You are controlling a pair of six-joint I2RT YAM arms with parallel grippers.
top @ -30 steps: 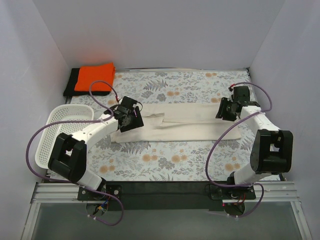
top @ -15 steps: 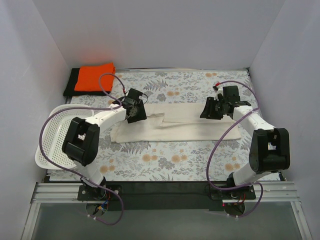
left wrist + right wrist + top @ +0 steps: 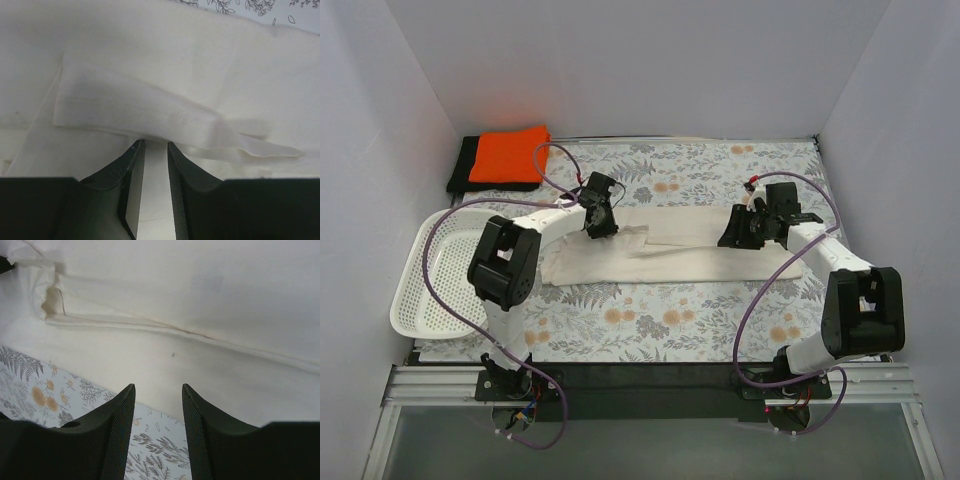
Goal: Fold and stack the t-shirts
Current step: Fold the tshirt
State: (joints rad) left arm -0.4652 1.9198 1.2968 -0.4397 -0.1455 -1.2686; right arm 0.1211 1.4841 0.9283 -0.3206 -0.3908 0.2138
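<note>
The cream t-shirt (image 3: 670, 255) lies folded into a long strip across the middle of the floral cloth. My left gripper (image 3: 598, 213) is low over its left part. In the left wrist view its jaws (image 3: 153, 144) stand narrowly apart, with the tips at the edge of a folded sleeve of the cream t-shirt (image 3: 150, 60). My right gripper (image 3: 735, 228) hovers over the shirt's right part. In the right wrist view it (image 3: 157, 386) is open and empty above the hem of the shirt (image 3: 200, 290). The folded orange t-shirt (image 3: 510, 153) lies on the black t-shirt (image 3: 460, 172) at the back left corner.
A white perforated basket (image 3: 420, 290) sits at the left edge beside the left arm. White walls close in the table on the left, back and right. The floral tablecloth (image 3: 660, 330) shows in front of the cream shirt.
My left gripper has moved back and to the right along the shirt's left part. My right gripper has moved left and nearer, in over the shirt's right part. The shirt has not shifted.
</note>
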